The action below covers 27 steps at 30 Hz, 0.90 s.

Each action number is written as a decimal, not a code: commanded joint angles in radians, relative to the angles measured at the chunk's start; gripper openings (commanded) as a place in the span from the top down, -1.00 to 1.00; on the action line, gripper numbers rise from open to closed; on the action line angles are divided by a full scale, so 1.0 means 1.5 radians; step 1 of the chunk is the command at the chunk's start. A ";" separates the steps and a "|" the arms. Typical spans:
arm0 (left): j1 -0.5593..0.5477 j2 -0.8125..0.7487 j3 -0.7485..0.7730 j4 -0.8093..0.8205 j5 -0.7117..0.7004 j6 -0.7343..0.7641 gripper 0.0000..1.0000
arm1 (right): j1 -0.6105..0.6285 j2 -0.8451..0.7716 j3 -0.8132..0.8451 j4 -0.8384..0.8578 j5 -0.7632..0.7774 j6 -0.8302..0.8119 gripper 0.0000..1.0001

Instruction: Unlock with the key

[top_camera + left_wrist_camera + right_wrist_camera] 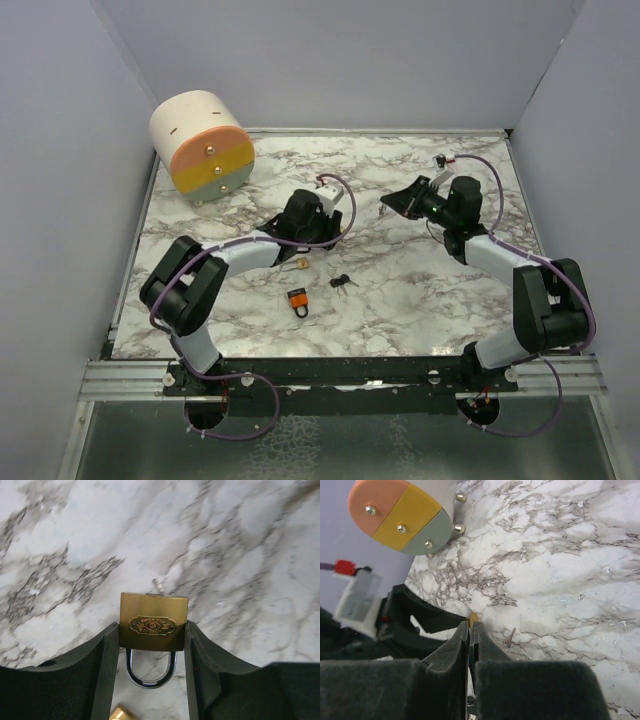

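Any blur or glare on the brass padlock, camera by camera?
Left wrist view: brass padlock sharp, glare only on its steel shackle; right wrist view: black fingers soft up close, white marble table crisp; top view: even light, no harsh shadows.

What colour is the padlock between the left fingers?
Brass-gold padlock; left wrist view shows it best.

White-grey marble tabletop, plain lavender-grey walls on three sides, even light

Marble table: drum, orange padlock, keys.
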 commanded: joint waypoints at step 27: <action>-0.098 -0.137 -0.168 0.471 0.095 0.064 1.00 | 0.171 -0.125 -0.124 0.156 0.377 0.066 0.98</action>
